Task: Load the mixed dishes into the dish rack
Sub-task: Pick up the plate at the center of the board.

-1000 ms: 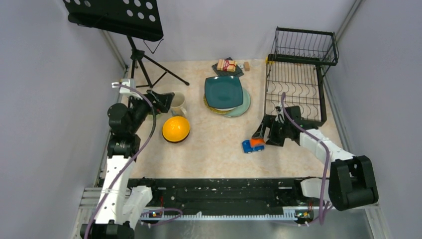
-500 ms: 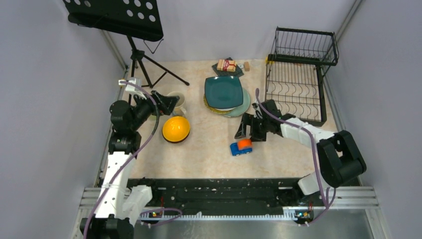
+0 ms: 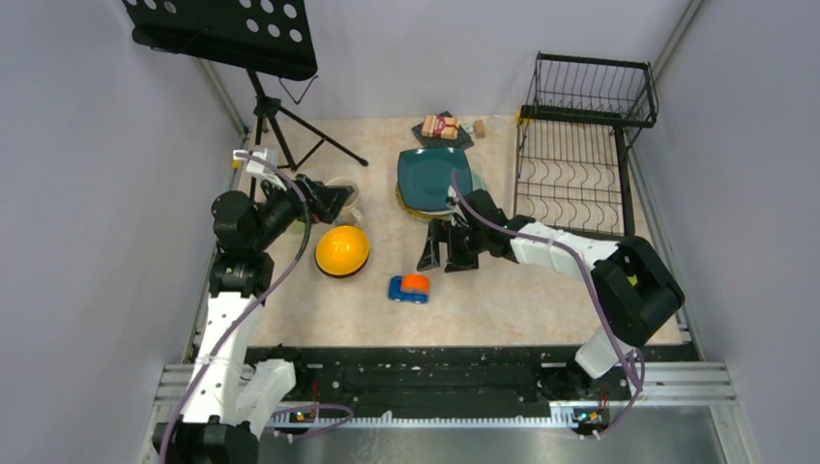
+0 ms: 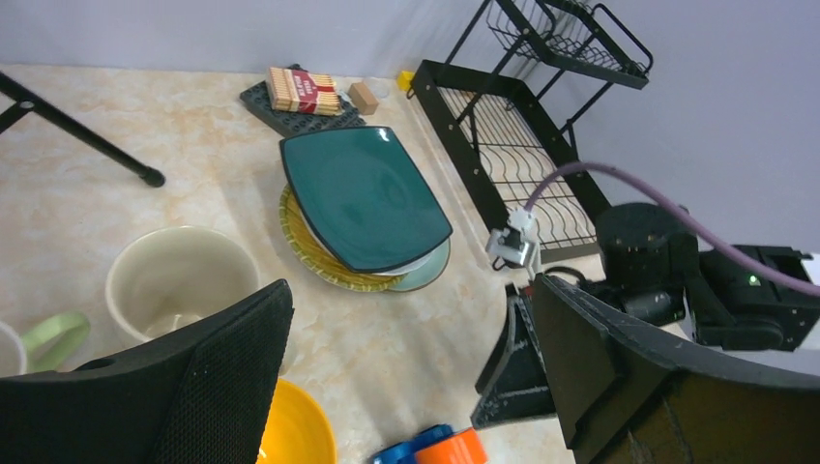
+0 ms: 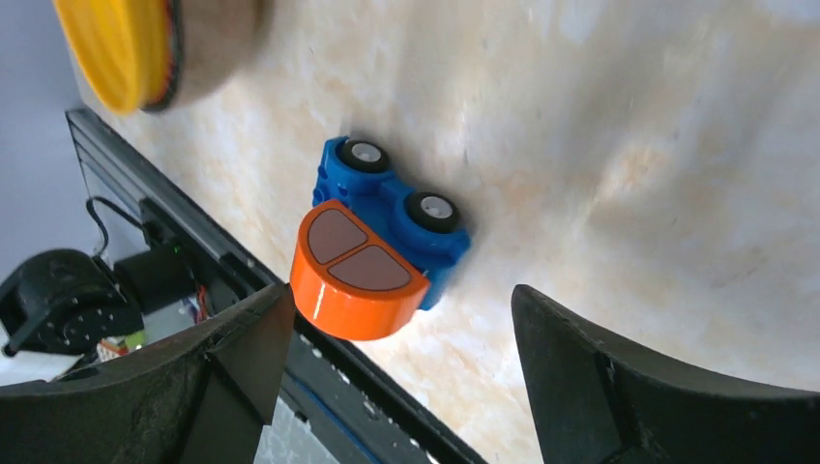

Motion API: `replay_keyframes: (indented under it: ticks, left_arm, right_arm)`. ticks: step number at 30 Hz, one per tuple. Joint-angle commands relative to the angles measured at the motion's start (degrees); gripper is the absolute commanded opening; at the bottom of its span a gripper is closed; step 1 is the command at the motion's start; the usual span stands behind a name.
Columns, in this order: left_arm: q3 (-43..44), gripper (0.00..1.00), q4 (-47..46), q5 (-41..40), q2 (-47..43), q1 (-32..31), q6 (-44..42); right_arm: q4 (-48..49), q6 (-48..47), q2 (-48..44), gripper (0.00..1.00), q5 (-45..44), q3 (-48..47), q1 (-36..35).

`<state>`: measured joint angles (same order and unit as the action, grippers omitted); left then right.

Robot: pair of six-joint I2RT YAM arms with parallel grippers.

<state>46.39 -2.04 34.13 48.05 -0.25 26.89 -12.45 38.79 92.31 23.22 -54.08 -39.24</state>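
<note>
The dark teal square plate tops a stack of round plates at mid-table. The orange-yellow bowl sits to the left. A beige mug and the handle of a pale green mug lie below my left gripper, which hovers open and holds nothing. My right gripper is open, low over the table just in front of the plate stack. The black wire dish rack stands at the back right with nothing in it.
A blue-and-orange toy car lies just ahead of the right fingers, apart from them. A packet on a dark mat sits at the back. A black music stand on a tripod occupies the back left.
My right arm has swung left from beside the rack to in front of the plate stack. The toy car has travelled left ahead of it. My left gripper has barely shifted.
</note>
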Motion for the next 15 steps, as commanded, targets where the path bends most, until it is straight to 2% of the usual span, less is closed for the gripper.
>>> replay_keyframes:
  ticks: [1,5,9,12,15]
  left_arm:
    - [3.0,0.96,-2.3,2.5,1.4,-2.3,-0.2]
    - [7.0,0.96,1.4,1.4,5.2,-9.7,-6.1]
    - [10.1,0.95,6.7,-0.4,11.2,-17.8,-9.9]
    - [11.6,0.94,9.9,-3.4,15.6,-23.8,-12.9]
    - [13.1,0.94,12.5,-6.9,20.9,-31.0,-13.9]
  right_arm:
    - [-5.2,-4.7,-2.0,0.85,-7.9,-8.0,0.0]
    - [-11.2,-5.9,-6.8,0.86,-19.4,-9.4,1.3]
    - [-15.2,0.3,-14.3,0.87,-31.5,-6.2,5.6]
    - [-14.4,4.1,-21.7,0.87,-35.9,-1.3,9.4]
    - [-13.1,6.1,-28.6,0.87,-41.1,2.5,10.1]
